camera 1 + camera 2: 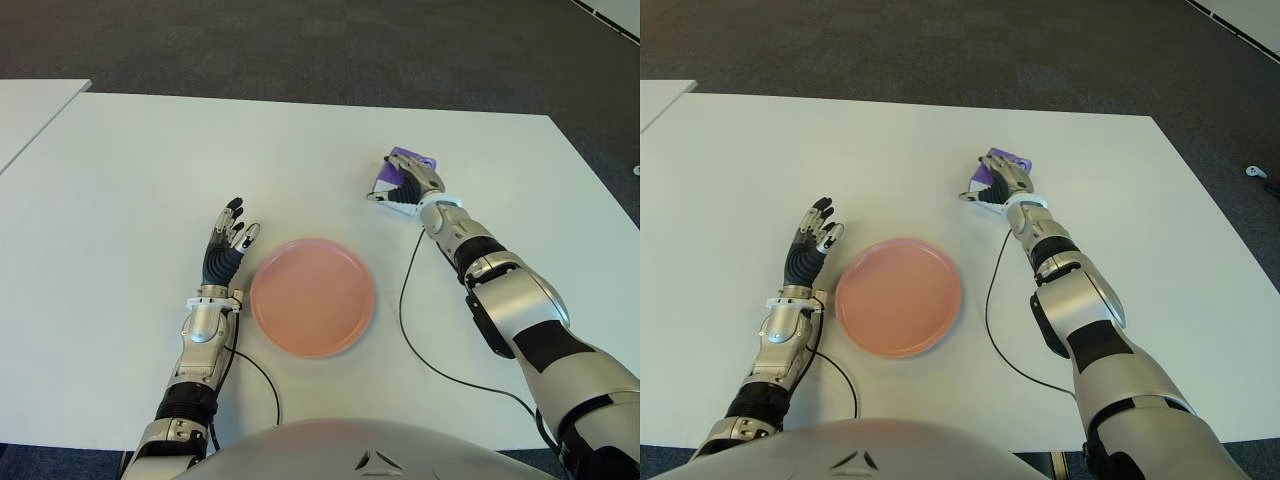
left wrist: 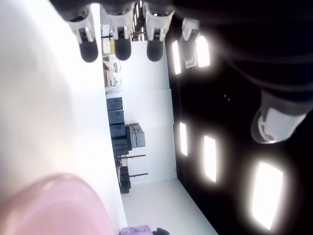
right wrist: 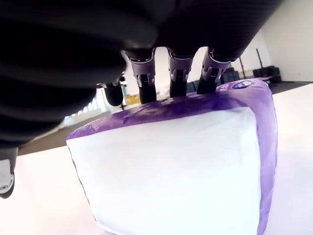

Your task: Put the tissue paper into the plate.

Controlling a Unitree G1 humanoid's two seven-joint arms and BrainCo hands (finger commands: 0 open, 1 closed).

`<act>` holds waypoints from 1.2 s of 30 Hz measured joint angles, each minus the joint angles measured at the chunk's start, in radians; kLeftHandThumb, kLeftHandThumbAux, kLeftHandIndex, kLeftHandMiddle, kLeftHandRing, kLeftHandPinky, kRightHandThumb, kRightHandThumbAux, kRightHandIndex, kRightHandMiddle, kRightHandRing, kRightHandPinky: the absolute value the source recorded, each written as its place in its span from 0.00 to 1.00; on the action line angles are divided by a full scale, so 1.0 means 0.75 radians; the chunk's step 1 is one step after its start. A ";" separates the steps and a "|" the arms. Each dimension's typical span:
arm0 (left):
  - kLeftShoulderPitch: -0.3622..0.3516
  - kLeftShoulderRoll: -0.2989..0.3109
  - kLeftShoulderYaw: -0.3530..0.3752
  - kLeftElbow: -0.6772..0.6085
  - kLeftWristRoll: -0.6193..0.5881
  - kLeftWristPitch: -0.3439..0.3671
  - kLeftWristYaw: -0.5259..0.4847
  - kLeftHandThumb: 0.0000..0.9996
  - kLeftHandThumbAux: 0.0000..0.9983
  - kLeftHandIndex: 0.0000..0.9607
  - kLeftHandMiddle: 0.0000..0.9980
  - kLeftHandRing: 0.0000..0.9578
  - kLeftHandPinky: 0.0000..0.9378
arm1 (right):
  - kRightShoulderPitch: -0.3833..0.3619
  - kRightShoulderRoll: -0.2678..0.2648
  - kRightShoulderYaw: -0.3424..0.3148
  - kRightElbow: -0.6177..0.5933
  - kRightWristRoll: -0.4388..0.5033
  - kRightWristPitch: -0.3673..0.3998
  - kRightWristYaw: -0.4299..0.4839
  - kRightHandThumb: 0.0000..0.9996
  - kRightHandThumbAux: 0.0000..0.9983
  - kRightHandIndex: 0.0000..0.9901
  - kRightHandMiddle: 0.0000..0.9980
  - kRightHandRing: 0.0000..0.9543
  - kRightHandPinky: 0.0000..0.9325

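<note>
The tissue paper pack [image 1: 384,181], white with a purple wrapper, is at the right centre of the white table [image 1: 150,170]. My right hand [image 1: 412,185] reaches for it from the side. In the right wrist view several fingers [image 3: 178,73] reach out straight at the top edge of the pack [image 3: 171,161], with the thumb at its side. The empty pink plate [image 1: 312,296] lies near the front middle of the table, to the left of the pack and nearer me. To the plate's left my left hand [image 1: 230,240] is open, fingers [image 2: 122,46] straight and holding nothing.
A black cable [image 1: 405,300] runs across the table between the plate and my right forearm. A second white table [image 1: 30,110] stands at the far left. Dark carpet [image 1: 300,40] lies beyond the far edge.
</note>
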 measured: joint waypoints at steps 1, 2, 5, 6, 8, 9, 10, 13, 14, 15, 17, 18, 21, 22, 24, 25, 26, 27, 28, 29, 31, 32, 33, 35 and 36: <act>0.001 0.001 0.000 -0.003 0.003 0.000 0.005 0.00 0.45 0.00 0.00 0.00 0.00 | 0.000 0.000 0.000 0.001 0.000 0.003 -0.002 0.20 0.43 0.00 0.00 0.00 0.00; 0.003 0.001 0.001 -0.006 0.006 0.000 0.008 0.00 0.45 0.00 0.00 0.00 0.00 | 0.000 0.000 0.000 0.002 -0.001 0.006 -0.005 0.19 0.43 0.00 0.00 0.00 0.00; 0.007 0.002 0.001 -0.011 0.008 0.000 0.018 0.00 0.45 0.00 0.00 0.00 0.00 | -0.001 -0.001 0.001 0.004 -0.004 0.012 -0.011 0.19 0.43 0.00 0.00 0.00 0.00; 0.009 0.002 0.001 -0.014 0.009 0.000 0.022 0.00 0.45 0.00 0.00 0.00 0.00 | -0.001 -0.002 0.002 0.004 -0.005 0.015 -0.012 0.19 0.43 0.00 0.00 0.00 0.00; 0.014 0.003 0.001 -0.020 0.011 0.000 0.028 0.00 0.45 0.00 0.00 0.00 0.00 | -0.001 -0.003 0.003 0.004 -0.006 0.020 -0.014 0.18 0.43 0.00 0.00 0.00 0.00; 0.016 0.003 0.000 -0.023 0.012 0.000 0.031 0.00 0.45 0.00 0.00 0.00 0.00 | -0.001 -0.004 0.003 0.005 -0.006 0.021 -0.014 0.18 0.43 0.00 0.00 0.00 0.00; 0.018 0.003 0.000 -0.028 0.013 0.001 0.032 0.00 0.44 0.00 0.00 0.00 0.00 | -0.001 -0.006 0.003 0.005 -0.006 0.021 -0.014 0.18 0.43 0.00 0.00 0.00 0.00; 0.028 0.003 0.000 -0.046 0.020 0.006 0.042 0.00 0.44 0.00 0.00 0.00 0.00 | -0.001 -0.009 0.001 0.005 -0.005 0.022 -0.017 0.17 0.43 0.00 0.00 0.00 0.00; 0.033 0.003 0.000 -0.051 0.022 0.009 0.043 0.00 0.44 0.00 0.00 0.00 0.00 | -0.001 -0.009 0.001 0.005 -0.004 0.022 -0.019 0.17 0.43 0.00 0.00 0.00 0.00; 0.037 0.003 0.000 -0.057 0.022 0.013 0.043 0.00 0.44 0.00 0.00 0.00 0.00 | -0.001 -0.010 0.000 0.005 -0.004 0.022 -0.021 0.17 0.43 0.00 0.00 0.00 0.00; 0.046 0.003 -0.001 -0.064 0.024 0.019 0.043 0.00 0.44 0.00 0.00 0.00 0.00 | 0.001 -0.009 0.000 0.005 -0.004 0.021 -0.028 0.17 0.43 0.00 0.00 0.00 0.00; 0.049 0.003 -0.001 -0.068 0.025 0.022 0.043 0.00 0.44 0.00 0.00 0.00 0.00 | 0.003 -0.009 0.000 0.005 -0.004 0.021 -0.034 0.17 0.43 0.00 0.00 0.00 0.00; 0.057 0.003 -0.001 -0.081 0.029 0.032 0.043 0.00 0.44 0.00 0.00 0.00 0.00 | 0.018 -0.005 0.000 0.004 -0.004 0.020 -0.058 0.17 0.43 0.00 0.00 0.00 0.00; 0.058 0.003 -0.001 -0.085 0.031 0.036 0.043 0.00 0.44 0.00 0.00 0.00 0.00 | 0.026 -0.004 0.001 0.003 -0.004 0.018 -0.065 0.17 0.43 0.00 0.00 0.00 0.00; 0.064 0.003 -0.002 -0.092 0.034 0.043 0.043 0.00 0.44 0.00 0.00 0.00 0.00 | 0.050 0.003 0.001 0.000 -0.004 0.012 -0.086 0.17 0.43 0.00 0.00 0.00 0.00; 0.067 0.003 -0.002 -0.096 0.034 0.047 0.043 0.00 0.44 0.00 0.00 0.00 0.00 | 0.063 0.006 0.002 -0.001 -0.004 0.006 -0.097 0.16 0.43 0.00 0.00 0.00 0.00; 0.070 0.003 -0.002 -0.099 0.034 0.050 0.043 0.00 0.44 0.00 0.00 0.00 0.00 | 0.074 0.008 0.003 -0.004 -0.004 -0.002 -0.108 0.16 0.43 0.00 0.00 0.00 0.00; 0.072 0.003 -0.002 -0.101 0.035 0.052 0.043 0.00 0.43 0.00 0.00 0.00 0.00 | 0.086 0.009 0.004 -0.009 -0.004 -0.011 -0.118 0.16 0.43 0.00 0.00 0.00 0.00; 0.073 0.003 -0.002 -0.103 0.035 0.055 0.043 0.00 0.43 0.00 0.00 0.00 0.00 | 0.094 0.008 0.005 -0.013 -0.004 -0.018 -0.128 0.16 0.43 0.00 0.00 0.00 0.00; 0.075 0.003 -0.002 -0.105 0.035 0.057 0.043 0.00 0.43 0.00 0.00 0.00 0.00 | 0.101 0.008 0.006 -0.016 -0.005 -0.027 -0.136 0.16 0.42 0.00 0.00 0.00 0.00; 0.078 0.002 -0.003 -0.108 0.035 0.059 0.043 0.00 0.43 0.00 0.00 0.00 0.00 | 0.110 0.006 0.009 -0.020 -0.006 -0.041 -0.143 0.16 0.42 0.00 0.00 0.00 0.00; 0.080 0.002 -0.003 -0.109 0.035 0.059 0.043 0.00 0.43 0.00 0.00 0.00 0.00 | 0.113 0.005 0.012 -0.021 -0.006 -0.047 -0.143 0.16 0.42 0.00 0.00 0.00 0.00; 0.081 0.002 -0.003 -0.110 0.035 0.060 0.043 0.00 0.43 0.00 0.00 0.00 0.00 | 0.118 0.002 0.015 -0.022 -0.007 -0.052 -0.143 0.16 0.42 0.00 0.00 0.00 0.00; 0.083 0.002 -0.003 -0.113 0.034 0.060 0.043 0.00 0.44 0.00 0.00 0.00 0.00 | 0.129 -0.002 0.020 -0.025 -0.008 -0.055 -0.143 0.16 0.42 0.00 0.00 0.00 0.00; 0.084 0.002 -0.003 -0.113 0.034 0.060 0.043 0.00 0.44 0.00 0.00 0.00 0.00 | 0.133 -0.003 0.022 -0.026 -0.008 -0.056 -0.143 0.16 0.42 0.00 0.00 0.00 0.00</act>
